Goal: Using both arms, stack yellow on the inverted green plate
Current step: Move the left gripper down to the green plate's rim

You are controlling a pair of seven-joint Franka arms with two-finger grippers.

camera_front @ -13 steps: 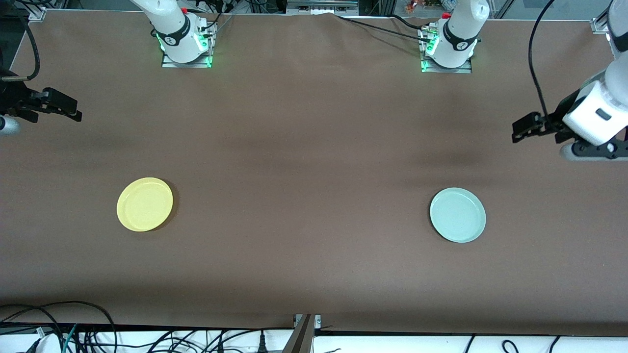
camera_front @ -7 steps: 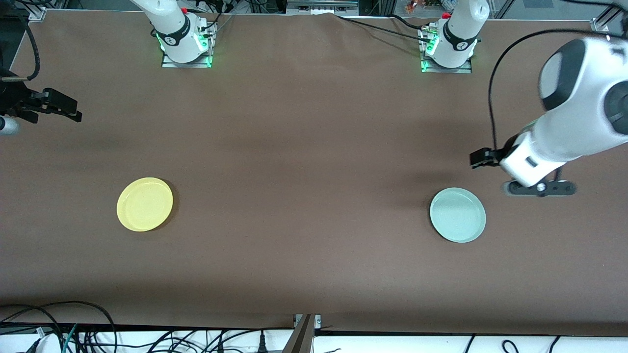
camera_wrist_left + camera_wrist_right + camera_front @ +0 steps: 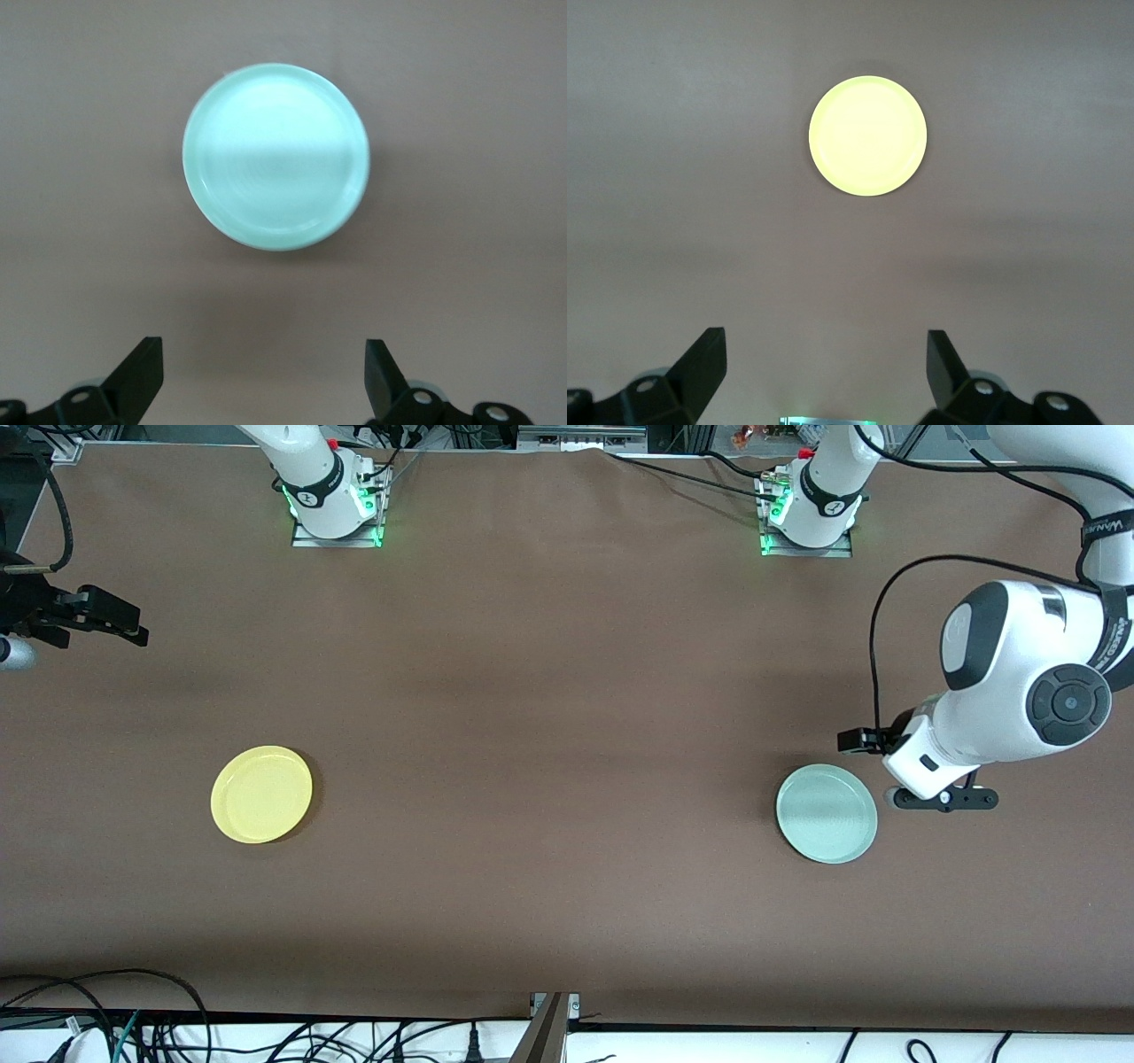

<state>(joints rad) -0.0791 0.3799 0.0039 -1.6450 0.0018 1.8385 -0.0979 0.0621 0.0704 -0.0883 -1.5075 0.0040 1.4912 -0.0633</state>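
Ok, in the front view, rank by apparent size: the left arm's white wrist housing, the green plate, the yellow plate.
1. Left arm's white wrist housing, though it sits nearer the camera.
2. Green plate and yellow plate: look alike, no ranking.

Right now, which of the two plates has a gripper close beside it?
The green plate, toward the left arm's end of the table: the open left gripper hangs beside its rim. The yellow plate lies alone, the right gripper waiting well away.

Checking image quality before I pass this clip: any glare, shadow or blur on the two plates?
Left wrist view: the green plate is washed out by glare, with a dim band across its middle. Right wrist view: the yellow plate is overexposed, its rim barely showing. Front view: both plates evenly lit, with soft shadow bands across the table.
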